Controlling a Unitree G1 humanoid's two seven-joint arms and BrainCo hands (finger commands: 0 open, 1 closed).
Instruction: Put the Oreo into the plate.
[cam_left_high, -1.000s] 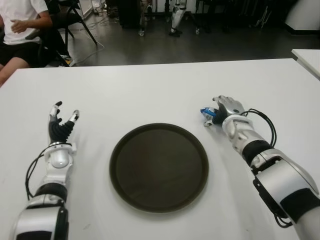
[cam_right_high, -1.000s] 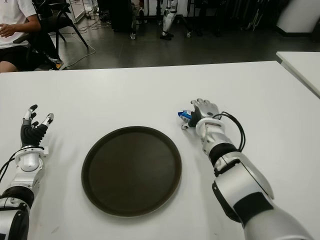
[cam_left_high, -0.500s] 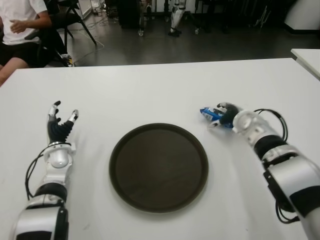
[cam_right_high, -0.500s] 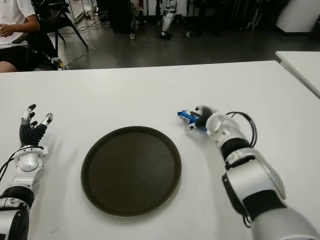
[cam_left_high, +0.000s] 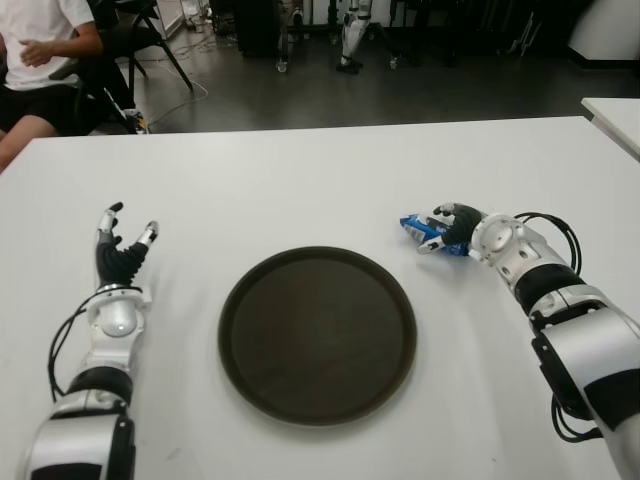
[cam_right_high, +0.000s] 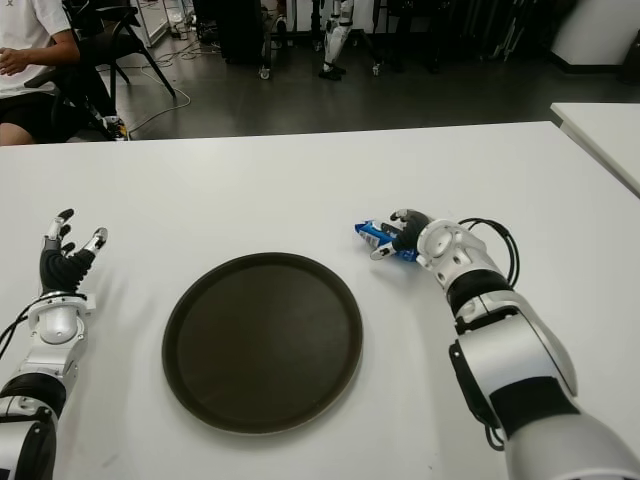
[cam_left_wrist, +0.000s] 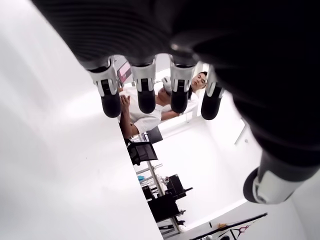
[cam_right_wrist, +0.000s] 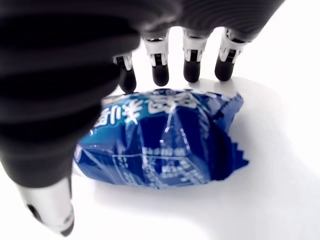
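The Oreo is a blue packet (cam_left_high: 420, 232) lying on the white table (cam_left_high: 300, 180), just right of the round dark plate (cam_left_high: 317, 335). My right hand (cam_left_high: 442, 230) is turned on its side around the packet. Up close, its four fingers (cam_right_wrist: 160, 70) reach past the packet's (cam_right_wrist: 160, 140) far edge and the thumb (cam_right_wrist: 47, 210) stands on the near side, apart from the wrapper. The packet rests on the table and the hand is open. My left hand (cam_left_high: 123, 240) shows idle left of the plate, fingers spread, holding nothing. The plate holds nothing.
A seated person (cam_left_high: 40, 50) is beyond the table's far left corner, with chairs and equipment on the dark floor behind. The corner of a second table (cam_left_high: 615, 115) shows at the far right.
My right hand has rolled from palm-down over the packet to lying on its side around it, wrist swung right. The packet has barely shifted. The left hand has not moved.
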